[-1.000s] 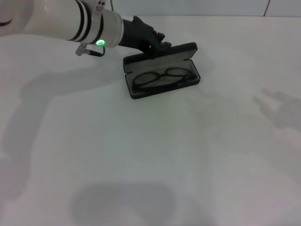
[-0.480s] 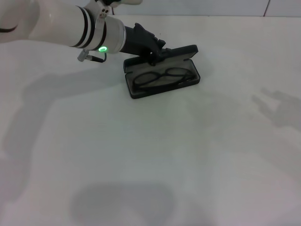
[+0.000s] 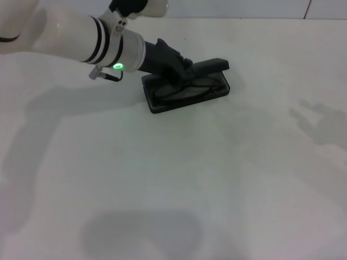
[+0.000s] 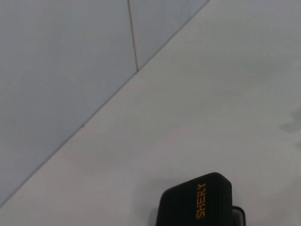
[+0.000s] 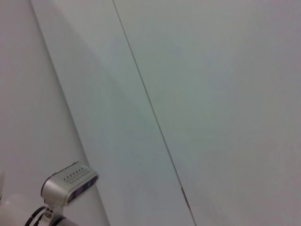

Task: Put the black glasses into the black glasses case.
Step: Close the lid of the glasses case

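Since a second ago our left gripper [image 3: 181, 69] tipped the case [image 3: 187, 89] lid lower | grip unclear | risk: lid pinching the glasses [image 3: 187, 86] arms

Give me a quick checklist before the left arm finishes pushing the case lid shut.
1. Black glasses lie inside the black glasses case: ok.
2. Temple arms inside the case rim, clear of the closing edge: cannot tell, the gripper hides part of the frame.
3. Left gripper sits on the lid near the hinge side: ok.
4. Lid partly lowered over the glasses, not yet shut: ok.
5. Case flat on the white table: ok.
6. Right gripper out of the way: ok, not seen in the head view.
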`<state>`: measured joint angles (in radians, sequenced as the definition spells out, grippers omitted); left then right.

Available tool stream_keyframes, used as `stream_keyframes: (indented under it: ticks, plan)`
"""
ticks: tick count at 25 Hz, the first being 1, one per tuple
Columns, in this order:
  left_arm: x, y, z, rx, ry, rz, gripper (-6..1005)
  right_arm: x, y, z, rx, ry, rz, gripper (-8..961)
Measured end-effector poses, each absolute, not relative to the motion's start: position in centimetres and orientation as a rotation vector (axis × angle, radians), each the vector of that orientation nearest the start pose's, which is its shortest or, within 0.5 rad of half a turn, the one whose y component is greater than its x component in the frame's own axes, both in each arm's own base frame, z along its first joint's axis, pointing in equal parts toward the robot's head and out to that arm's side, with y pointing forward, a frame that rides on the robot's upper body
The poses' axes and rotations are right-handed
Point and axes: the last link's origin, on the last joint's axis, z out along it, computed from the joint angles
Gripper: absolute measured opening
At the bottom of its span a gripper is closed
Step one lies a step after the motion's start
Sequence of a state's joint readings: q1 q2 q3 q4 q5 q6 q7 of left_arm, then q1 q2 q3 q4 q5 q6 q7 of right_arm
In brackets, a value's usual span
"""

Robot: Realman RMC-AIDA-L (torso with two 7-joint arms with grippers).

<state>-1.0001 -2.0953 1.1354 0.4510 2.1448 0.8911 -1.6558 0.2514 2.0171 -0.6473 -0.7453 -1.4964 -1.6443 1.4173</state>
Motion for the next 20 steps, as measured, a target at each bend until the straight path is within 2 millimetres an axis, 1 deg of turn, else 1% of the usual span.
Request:
stream_keyframes:
  ticks: [7,10,16,18,20]
  plan:
    - [-15.5,43.2,-8.7,-2.777,-0.326,0.002,211,30.7,28.8,9.3,-2.202,0.688,1.119,376]
    - [-15.7,42.9,-8.8,-2.792,-0.331,0.010,115,30.7,28.8,9.2,-2.205,0.688,1.119,377]
    - [-15.9,42.3,-9.3,-2.820,-0.322,0.004,95,30.7,28.8,9.2,-2.207,0.688,1.119,378]
    - [-15.5,42.0,-9.2,-2.831,-0.303,-0.027,113,30.7,28.7,9.2,-2.208,0.688,1.120,378]
    - [-14.4,41.8,-8.7,-2.844,-0.272,-0.082,131,30.7,28.5,9.2,-2.211,0.689,1.123,379]
